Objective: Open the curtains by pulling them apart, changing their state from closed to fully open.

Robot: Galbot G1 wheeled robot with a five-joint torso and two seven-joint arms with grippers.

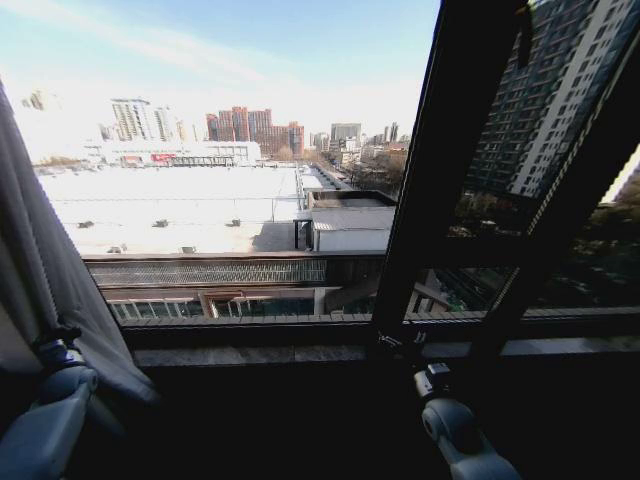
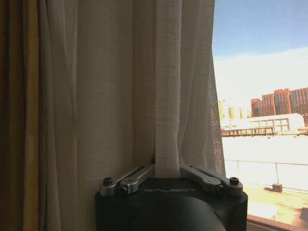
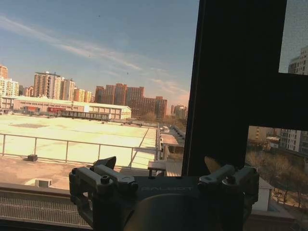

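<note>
Left gripper (image 2: 167, 174) was clamped on the sheer curtain (image 2: 125, 96) at 9 o'clock — best to keep pulling level. Right gripper (image 3: 163, 168) sat apart, empty, by the window frame (image 3: 231, 86).

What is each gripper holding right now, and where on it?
The left gripper is shut on the curtain, pinching one vertical fold of the sheer fabric near its inner edge. The right gripper is open and holds nothing, facing the window frame.

A stone window sill (image 1: 300, 353) runs beneath the dark window frame (image 1: 420, 200).
</note>
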